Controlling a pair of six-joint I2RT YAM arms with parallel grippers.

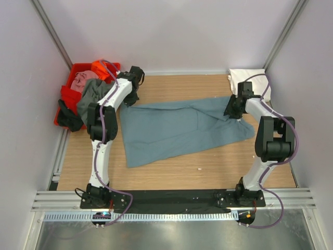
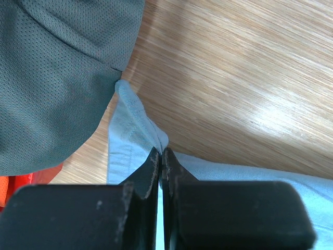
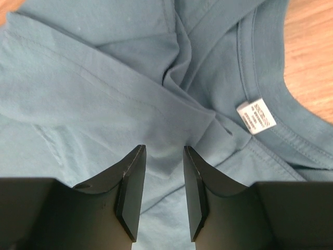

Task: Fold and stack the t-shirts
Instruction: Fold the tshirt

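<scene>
A dusty teal-blue t-shirt point(image 1: 177, 130) lies spread across the middle of the wooden table. My left gripper point(image 1: 132, 96) is shut on its far left edge; in the left wrist view the jaws point(image 2: 160, 153) pinch a fold of the blue cloth point(image 2: 132, 122). My right gripper point(image 1: 232, 108) hovers over the shirt's far right end, open, with nothing between the jaws point(image 3: 162, 156); the collar with its white neck label point(image 3: 255, 117) lies just to the right. A folded white t-shirt point(image 1: 247, 78) sits at the far right corner.
A red plastic tub point(image 1: 78, 91) at the far left holds grey-green point(image 1: 93, 94), pink point(image 1: 83, 78) and orange point(image 1: 101, 66) shirts. The grey-green cloth point(image 2: 52, 78) hangs close beside my left gripper. Walls enclose the table on three sides.
</scene>
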